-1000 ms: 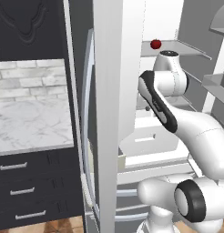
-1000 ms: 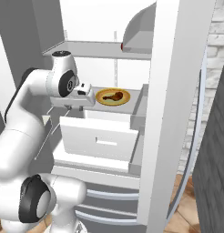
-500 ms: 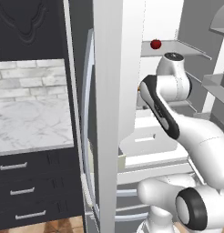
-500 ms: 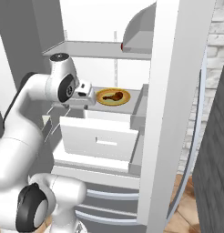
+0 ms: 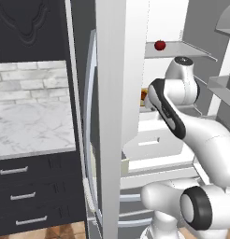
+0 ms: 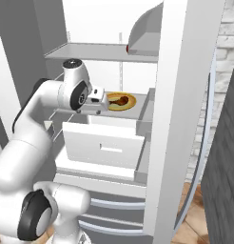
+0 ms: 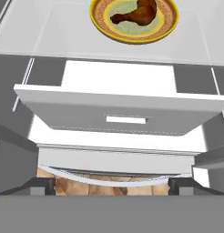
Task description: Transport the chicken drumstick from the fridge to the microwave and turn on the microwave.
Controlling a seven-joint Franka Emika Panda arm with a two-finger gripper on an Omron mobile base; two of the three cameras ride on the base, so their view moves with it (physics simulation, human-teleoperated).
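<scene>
Inside the open fridge (image 6: 185, 119), the arm's hand sits a little farther in toward the yellow plate (image 6: 131, 102) than it did a second ago, when it was just short of the plate's edge; the elbow has also risen slightly. The chicken drumstick (image 7: 136, 13) is unmoved, lying on the plate with its thin bone end pointing left in the hand view. The plate is round and shallow, with a golden rim and a paler centre, and rests on a flat white shelf (image 7: 50, 36). Below it a boxy white drawer (image 7: 118, 118) with a slim rectangular handle slot stands pulled out. A small round red fruit (image 5: 159, 45) sits on the upper shelf. The arm bends up from the base, folds at a dark-edged elbow and reaches in level toward the shelf. The tool (image 7: 112, 184) stands wide open, its dark tips spread at the bottom corners of the hand view, gripping nothing.
</scene>
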